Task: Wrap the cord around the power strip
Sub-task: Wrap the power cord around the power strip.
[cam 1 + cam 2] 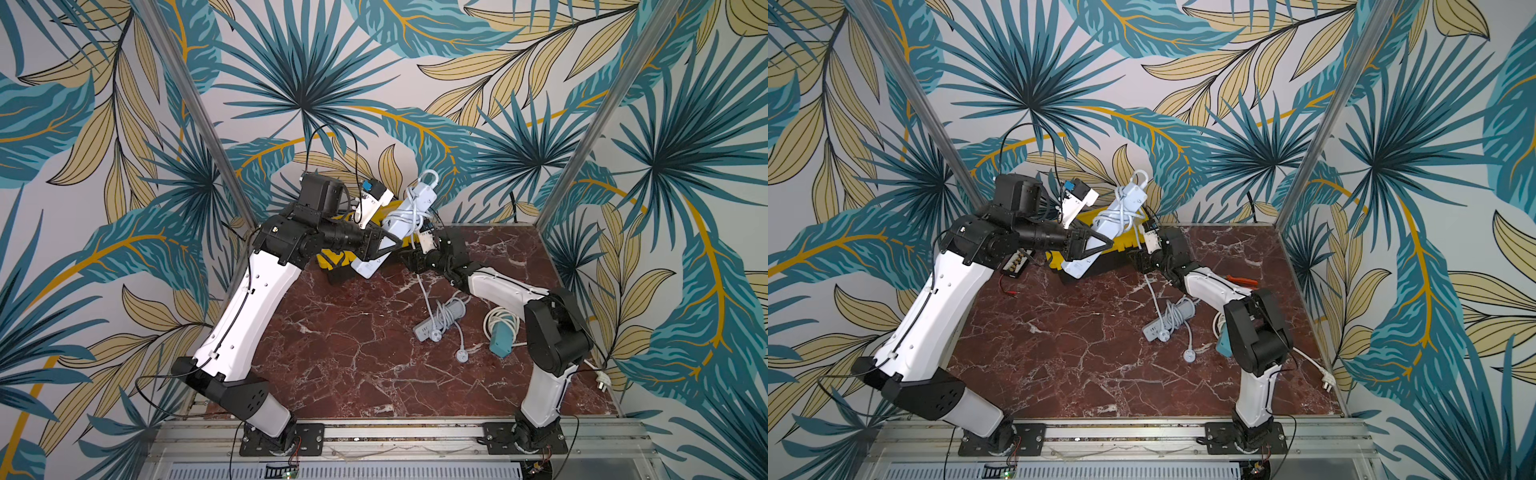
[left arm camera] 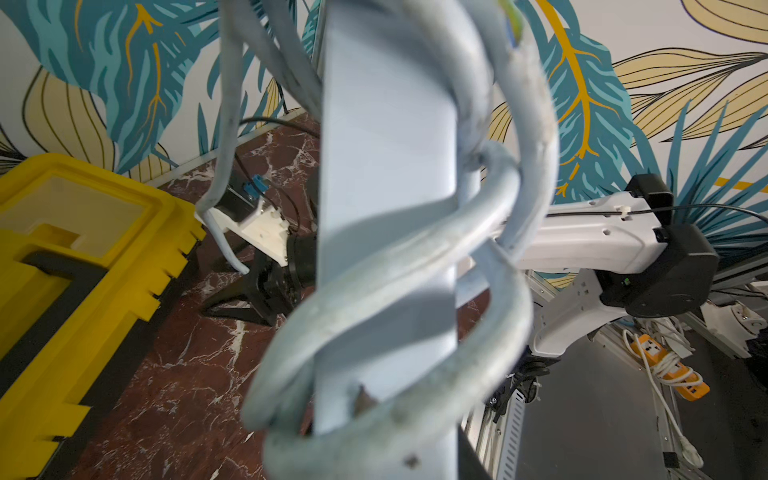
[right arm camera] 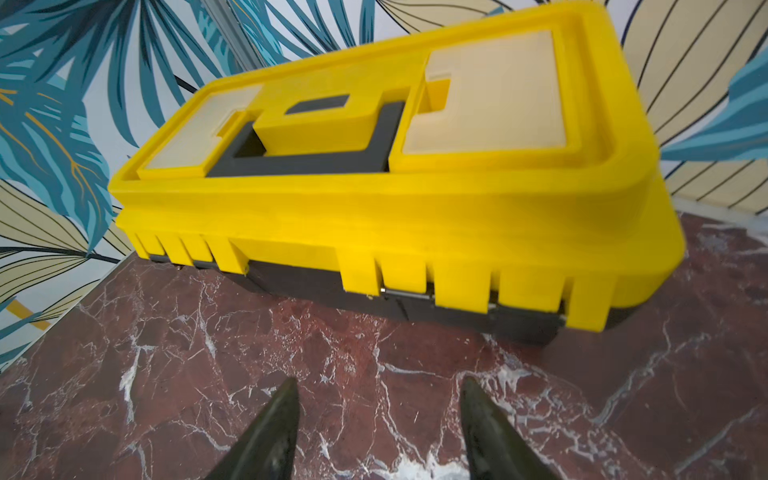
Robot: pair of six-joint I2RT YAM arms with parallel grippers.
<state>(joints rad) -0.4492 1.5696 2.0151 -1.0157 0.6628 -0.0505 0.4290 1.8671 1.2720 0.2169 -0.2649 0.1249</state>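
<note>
front edge: we list an aluminium rail (image 1: 399, 432) carrying both arm bases. behind it, a red marble desk (image 1: 353, 365).

on the desk's right half we record a grey power strip (image 1: 440, 322) lying flat with its own lead wound round it. a teal block (image 1: 500, 343) sits just beside a loose white coil, and a white plug (image 1: 601, 380) lies at the right edge.

further back, right jaws: parted, nothing between them, low over bare marble and facing the toolbox in the right wrist view.

left jaws: closed on the lower half of the white power strip (image 1: 423, 200). they hold it off the desk, tilted, upper end toward the back wall. in both top views the cord (image 1: 409, 216) sits in several loose turns around the strip's middle. we note a free length hanging from it down to the desk.

farthest: a yellow toolbox (image 3: 374, 199), black handle, lid shut, close to the leaf-patterned wall (image 1: 374, 62).
</note>
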